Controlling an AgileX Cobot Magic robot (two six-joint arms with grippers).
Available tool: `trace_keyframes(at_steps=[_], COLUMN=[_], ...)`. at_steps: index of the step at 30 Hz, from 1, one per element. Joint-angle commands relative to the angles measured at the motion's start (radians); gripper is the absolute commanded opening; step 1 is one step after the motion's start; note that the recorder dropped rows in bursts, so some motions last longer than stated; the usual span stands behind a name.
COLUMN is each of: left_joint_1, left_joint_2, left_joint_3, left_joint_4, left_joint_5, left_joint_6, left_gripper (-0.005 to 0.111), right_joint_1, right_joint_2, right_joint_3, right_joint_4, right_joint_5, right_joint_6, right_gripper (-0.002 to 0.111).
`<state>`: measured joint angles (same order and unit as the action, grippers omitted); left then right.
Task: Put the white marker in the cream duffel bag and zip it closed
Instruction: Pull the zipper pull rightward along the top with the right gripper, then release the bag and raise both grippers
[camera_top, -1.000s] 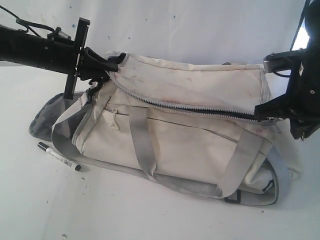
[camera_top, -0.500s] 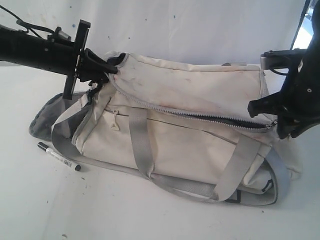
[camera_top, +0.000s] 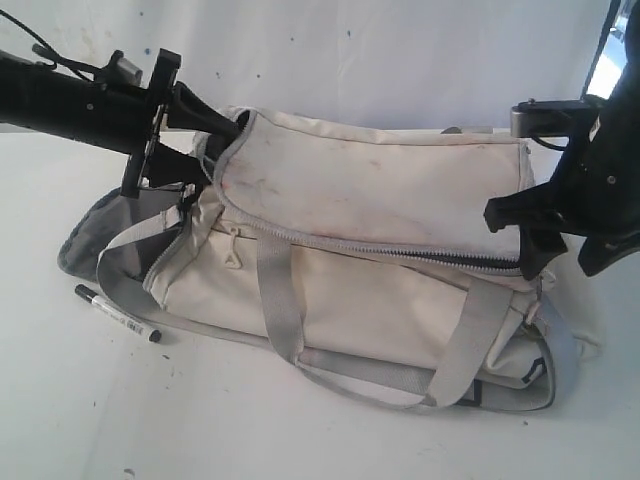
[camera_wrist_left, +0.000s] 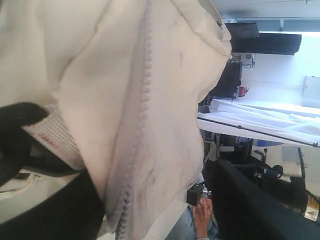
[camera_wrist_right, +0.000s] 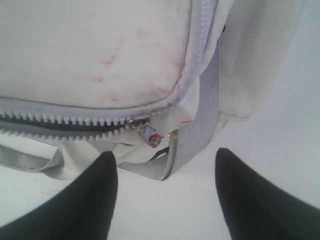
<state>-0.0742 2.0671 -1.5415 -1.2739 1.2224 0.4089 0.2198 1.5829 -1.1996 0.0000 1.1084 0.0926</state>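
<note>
The cream duffel bag (camera_top: 370, 200) lies on its side on the white table. My left gripper (camera_top: 215, 128) is opening at the bag's left end, letting go of that edge of the top flap. In the left wrist view the gripper (camera_wrist_left: 55, 165) is open over cream fabric (camera_wrist_left: 165, 75) next to the zipper tape (camera_wrist_left: 142, 100). My right gripper (camera_top: 520, 230) hangs open at the right end. Its fingertips (camera_wrist_right: 107, 160) straddle the zipper slider (camera_wrist_right: 139, 122). A short dark gap (camera_top: 470, 260) stays open along the zipper. The white marker (camera_top: 118, 313) lies on the table left of the bag.
A dark grey fabric piece (camera_top: 85, 235) sticks out behind the bag's left end. Grey handles (camera_top: 280, 300) and a shoulder strap with a buckle (camera_top: 500, 392) trail onto the table in front. A person's hand (camera_wrist_left: 202, 217) shows in the left wrist view's background.
The left gripper has opened at the flap's end, and the flap lies flatter and the zipper gap is shorter. The right gripper has shifted left.
</note>
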Motion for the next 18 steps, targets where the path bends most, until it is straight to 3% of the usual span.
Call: trace_keyframes(at_steps=[1, 7, 13, 18], left_joint_1=[0.011, 0.035, 0.035, 0.035], left_joint_2=[-0.02, -0.025, -0.084, -0.149], left_joint_3=[-0.008, -0.008, -0.008, -0.008], left_joint_4=[0.006, 0.034, 0.284, 0.343], left_joint_5=[-0.001, -0.001, -0.053, -0.101], left_joint_6=[0.067, 0.092, 0.092, 0.092], left_gripper=[0.066, 0.066, 0.066, 0.066], right_joint_1=[-0.01, -0.01, -0.01, -0.01], right_joint_2=[-0.031, -0.057, -0.059, -0.059], right_joint_3=[-0.01, -0.043, -0.056, -0.056], right_joint_4=[-0.006, 0.007, 0.13, 0.213], right_joint_5=[0.004, 0.01, 0.001, -0.03], right_joint_6=[-0.011, -0.011, -0.109, -0.153], right_gripper=[0.054, 0.054, 0.054, 0.054])
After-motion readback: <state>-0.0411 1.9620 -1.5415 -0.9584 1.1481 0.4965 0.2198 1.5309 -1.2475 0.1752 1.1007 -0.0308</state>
